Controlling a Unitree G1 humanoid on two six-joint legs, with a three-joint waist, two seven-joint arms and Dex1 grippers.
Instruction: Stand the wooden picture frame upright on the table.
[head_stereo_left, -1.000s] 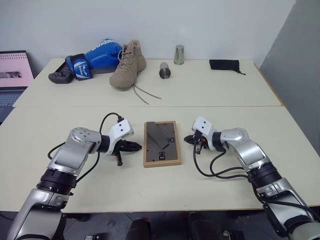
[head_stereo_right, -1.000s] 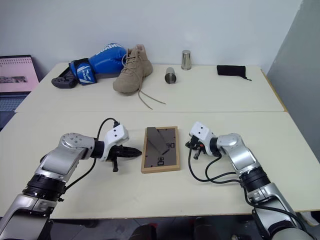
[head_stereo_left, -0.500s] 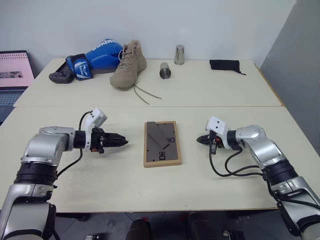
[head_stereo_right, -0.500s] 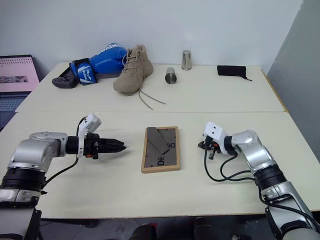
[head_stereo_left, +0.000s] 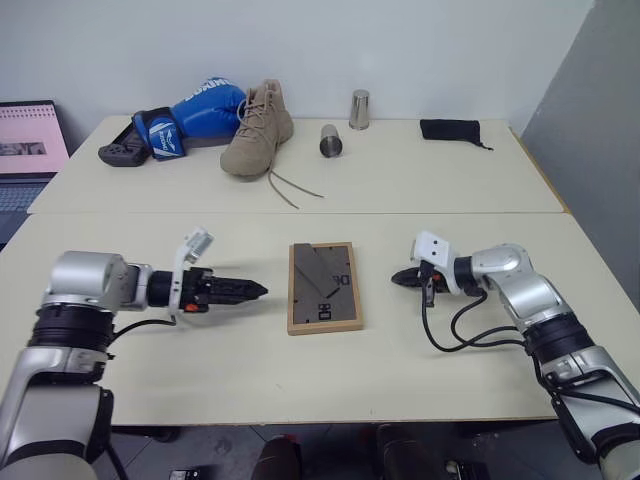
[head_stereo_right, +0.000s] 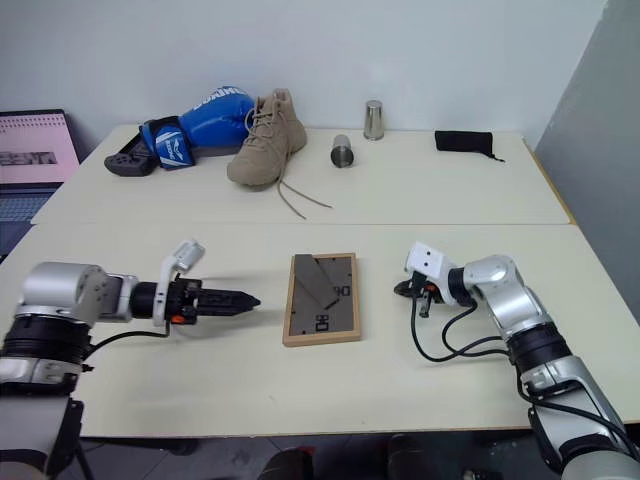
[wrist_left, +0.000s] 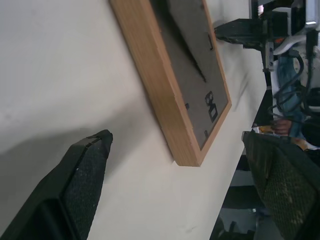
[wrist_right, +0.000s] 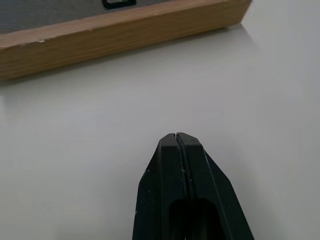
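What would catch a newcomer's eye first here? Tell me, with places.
The wooden picture frame lies face down at the middle of the near table, dark back panel up. The left gripper and right gripper flank it without touching, left open, right shut. On the far table, a blue boxing glove lies beside a tan boot.

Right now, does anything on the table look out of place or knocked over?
Yes. The frame lies flat on the table, grey back up, not standing. At the far side, one metal cup lies on its side while the other cup stands. The boot has loose laces trailing over the table.
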